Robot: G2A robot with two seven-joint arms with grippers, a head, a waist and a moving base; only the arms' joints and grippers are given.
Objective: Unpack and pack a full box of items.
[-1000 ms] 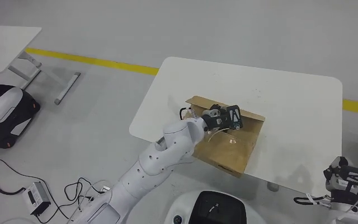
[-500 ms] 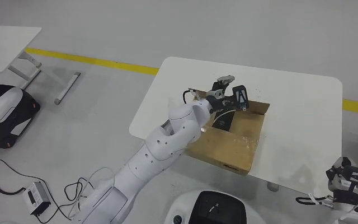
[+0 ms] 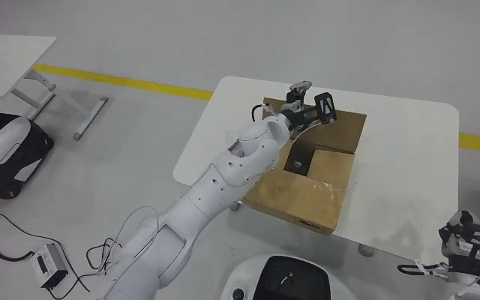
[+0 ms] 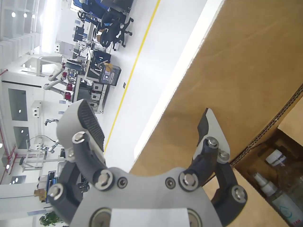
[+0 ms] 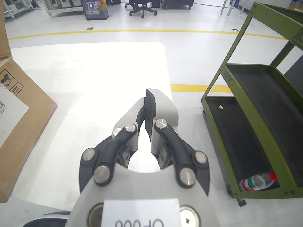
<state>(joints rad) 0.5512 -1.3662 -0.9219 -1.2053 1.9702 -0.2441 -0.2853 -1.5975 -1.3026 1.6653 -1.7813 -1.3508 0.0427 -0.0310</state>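
Box, top view: cardboard box (image 3: pixel 324 201) stands on the white table (image 3: pixel 409 142), on my left half of it.
Flaps, top view: far flap (image 3: pixel 341 129) is folded back and outward. Near flap (image 3: pixel 289 191) lies shut over the near half. I see a dark opening (image 3: pixel 300 159) between them.
Left gripper, top view: left gripper (image 3: pixel 313 99) hangs over the far flap at the box's far edge, fingers spread.
Right gripper, top view: right gripper (image 3: pixel 458 229) sits off the table's near right corner, well apart from the box.
Left gripper, left wrist view: left gripper (image 4: pixel 144 115) is spread wide with nothing between its fingers (image 4: pixel 91 122). I cannot tell whether either finger touches the cardboard.
Flap, left wrist view: far flap (image 4: pixel 239 57) extends beyond the fingers, standing up and tilted outward.
Contents, left wrist view: inside the box I see a clear bottle (image 4: pixel 275 158) with a white cap and, just beside it, a spray bottle (image 4: pixel 268 187). Both are partly hidden by the box wall.
Right gripper, right wrist view: right gripper (image 5: pixel 148 112) has its pads pressed together, pinching nothing, with the table (image 5: pixel 94 72) beyond it.
Box, right wrist view: cardboard box (image 5: pixel 21 109) stands on the table, apart from this gripper.
Surroundings, right wrist view: green cart (image 5: pixel 236 131) stands on the floor beside the table. A plastic bottle (image 5: pixel 256 181) with a red cap lies on its lower shelf.
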